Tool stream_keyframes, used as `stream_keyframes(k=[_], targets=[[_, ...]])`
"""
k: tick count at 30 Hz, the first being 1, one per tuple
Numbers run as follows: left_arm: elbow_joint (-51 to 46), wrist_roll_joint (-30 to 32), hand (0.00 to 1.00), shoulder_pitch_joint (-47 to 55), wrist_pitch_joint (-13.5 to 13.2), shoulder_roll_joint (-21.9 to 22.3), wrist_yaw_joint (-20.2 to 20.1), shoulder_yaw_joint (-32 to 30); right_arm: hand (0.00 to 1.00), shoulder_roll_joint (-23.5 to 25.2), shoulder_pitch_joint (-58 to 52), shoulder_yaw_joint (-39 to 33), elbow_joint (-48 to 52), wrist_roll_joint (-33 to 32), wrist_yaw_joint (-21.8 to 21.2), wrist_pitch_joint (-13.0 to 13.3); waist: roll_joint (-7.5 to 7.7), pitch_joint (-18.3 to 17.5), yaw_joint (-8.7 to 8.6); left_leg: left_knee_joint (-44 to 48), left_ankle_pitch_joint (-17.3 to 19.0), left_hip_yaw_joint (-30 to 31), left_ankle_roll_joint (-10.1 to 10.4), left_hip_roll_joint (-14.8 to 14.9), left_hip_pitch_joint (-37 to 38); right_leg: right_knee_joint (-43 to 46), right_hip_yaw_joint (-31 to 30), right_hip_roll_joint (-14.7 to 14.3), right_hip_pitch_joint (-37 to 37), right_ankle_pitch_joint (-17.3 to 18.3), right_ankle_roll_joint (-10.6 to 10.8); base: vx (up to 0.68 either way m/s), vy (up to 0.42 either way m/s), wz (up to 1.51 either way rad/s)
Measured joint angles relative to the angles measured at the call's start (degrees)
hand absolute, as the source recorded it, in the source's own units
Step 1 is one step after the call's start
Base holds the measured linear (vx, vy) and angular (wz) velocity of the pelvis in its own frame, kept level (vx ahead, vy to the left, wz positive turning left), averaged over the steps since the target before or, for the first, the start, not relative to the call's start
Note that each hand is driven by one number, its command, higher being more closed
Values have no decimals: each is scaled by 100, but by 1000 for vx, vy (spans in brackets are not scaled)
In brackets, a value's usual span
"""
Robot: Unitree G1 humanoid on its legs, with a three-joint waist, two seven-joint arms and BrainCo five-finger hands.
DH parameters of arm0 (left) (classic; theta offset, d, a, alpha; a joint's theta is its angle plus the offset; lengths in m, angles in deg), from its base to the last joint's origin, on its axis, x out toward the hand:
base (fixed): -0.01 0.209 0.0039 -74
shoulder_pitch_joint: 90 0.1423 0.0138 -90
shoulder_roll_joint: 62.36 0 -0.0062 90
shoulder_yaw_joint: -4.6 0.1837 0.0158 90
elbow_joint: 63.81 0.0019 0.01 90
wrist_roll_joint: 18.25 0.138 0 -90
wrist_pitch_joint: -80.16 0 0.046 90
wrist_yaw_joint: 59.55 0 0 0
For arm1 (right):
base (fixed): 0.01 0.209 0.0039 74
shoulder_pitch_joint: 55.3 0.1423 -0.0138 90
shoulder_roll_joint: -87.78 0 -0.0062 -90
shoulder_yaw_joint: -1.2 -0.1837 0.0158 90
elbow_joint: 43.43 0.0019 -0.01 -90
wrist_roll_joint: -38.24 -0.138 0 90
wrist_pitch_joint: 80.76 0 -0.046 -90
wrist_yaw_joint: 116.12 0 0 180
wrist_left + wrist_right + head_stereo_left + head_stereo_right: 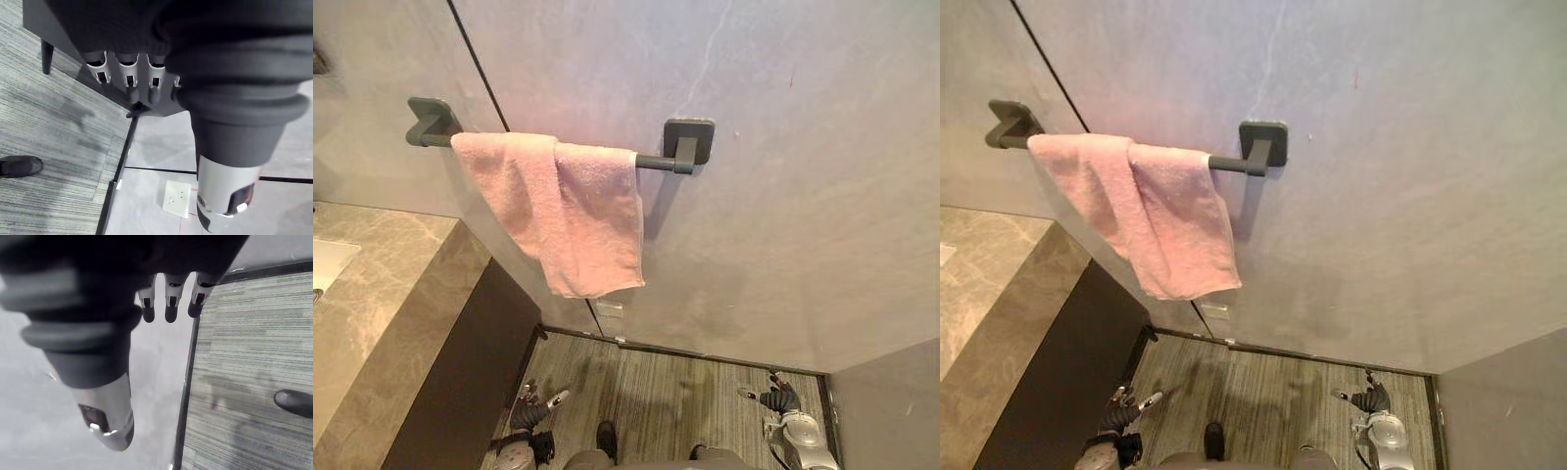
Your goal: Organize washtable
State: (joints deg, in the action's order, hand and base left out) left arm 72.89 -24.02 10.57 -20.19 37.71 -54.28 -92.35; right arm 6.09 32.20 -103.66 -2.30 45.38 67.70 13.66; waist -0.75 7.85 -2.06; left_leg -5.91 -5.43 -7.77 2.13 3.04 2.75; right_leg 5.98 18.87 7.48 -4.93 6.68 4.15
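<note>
So both hands are hanging low by the floor [675, 397], holding nothing. The left hand [530, 412] has its fingers [129, 81] loose and apart, more or less straight, with the thumb [222, 196] sticking out on its own. They aren't touching anything. Just past the fingertips is the bottom edge of the dark cabinet [460, 382] and one of its legs [46, 56].

The right hand [779, 399] is the same deal. Its fingers [169, 308] are relaxed and not closed on anything, the thumb [110, 421] is out to the side, and there's just grey wall [783, 196] and striped floor beyond it.

The washtable [382, 304] is the marble counter sitting on that cabinet. It's on the left hand's side, well above it, with a white basin [328, 262] at the far edge. The pink towel [563, 211] is draped over the towel bar [656, 163] on the wall, bunched toward one end and hanging a bit crooked. It's high above both hands and well apart from them, closer to the left one's side than the right.
</note>
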Motion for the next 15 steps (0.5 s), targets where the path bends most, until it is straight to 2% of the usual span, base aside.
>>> stream_keyframes(k=[3, 4, 10, 15], targets=[[50, 3, 0, 60, 6, 0, -5, -2, 0, 22, -29, 4, -50, 6, 0, 0, 11, -16, -2, -1, 19, 56, 26, -6, -10, -40, -13, -19, -31, 17, 18, -84, 29, 6], [351, 50, 0, -48, 14, 12, -6, 0, 0, 60, 264, 27, -431, 11, 2, 0, 126, -36, 8, -7, 205, -26, -9, -126, 293, -486, -240, -58, -588, 23, 38, -28, 13, 5], [349, 50, 0, -51, 14, 13, -5, 0, 0, 60, 257, 19, -431, -7, 2, 0, 126, -36, -3, -7, 215, -59, 6, -114, 289, -500, -272, -66, -575, 23, 38, 0, 0, -2], [330, 46, 0, -64, 15, 21, -2, 0, 0, 63, 214, -77, -431, -344, 62, -1, 126, -36, -10, -7, 238, -59, 17, -111, 212, -531, -273, -70, -511, 26, 41, 0, 0, -1]])
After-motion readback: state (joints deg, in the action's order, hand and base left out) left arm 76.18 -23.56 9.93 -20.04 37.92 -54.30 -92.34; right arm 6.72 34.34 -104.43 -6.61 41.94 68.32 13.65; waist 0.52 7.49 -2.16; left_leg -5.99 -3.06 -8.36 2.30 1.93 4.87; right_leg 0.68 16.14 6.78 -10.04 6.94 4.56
